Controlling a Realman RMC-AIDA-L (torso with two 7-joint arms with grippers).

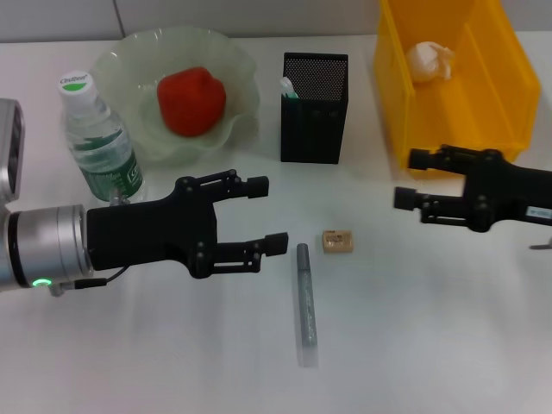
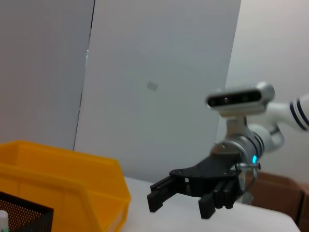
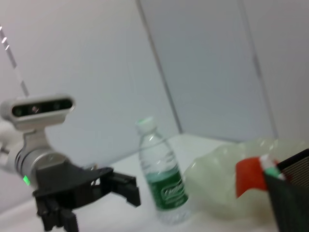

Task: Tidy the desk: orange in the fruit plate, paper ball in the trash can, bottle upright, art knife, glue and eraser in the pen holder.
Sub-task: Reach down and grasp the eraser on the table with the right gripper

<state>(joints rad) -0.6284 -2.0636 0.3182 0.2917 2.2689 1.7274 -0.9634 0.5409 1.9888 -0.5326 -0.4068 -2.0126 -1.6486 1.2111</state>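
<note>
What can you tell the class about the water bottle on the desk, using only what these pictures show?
The water bottle is clear plastic with a white cap and a green-and-white label. It stands upright on the white desk, at the robot's left, close beside the pale green fruit plate; whether they touch cannot be told. It appears mostly full. Nothing grips it: the open left gripper hovers just in front of it.

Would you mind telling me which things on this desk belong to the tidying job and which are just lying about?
Part of the job:
orange in fruit plate
paper ball in yellow trash bin
bottle, upright
pen holder, glue inside
art knife, eraser, on the desk

Just lying about:
nothing visible
</note>
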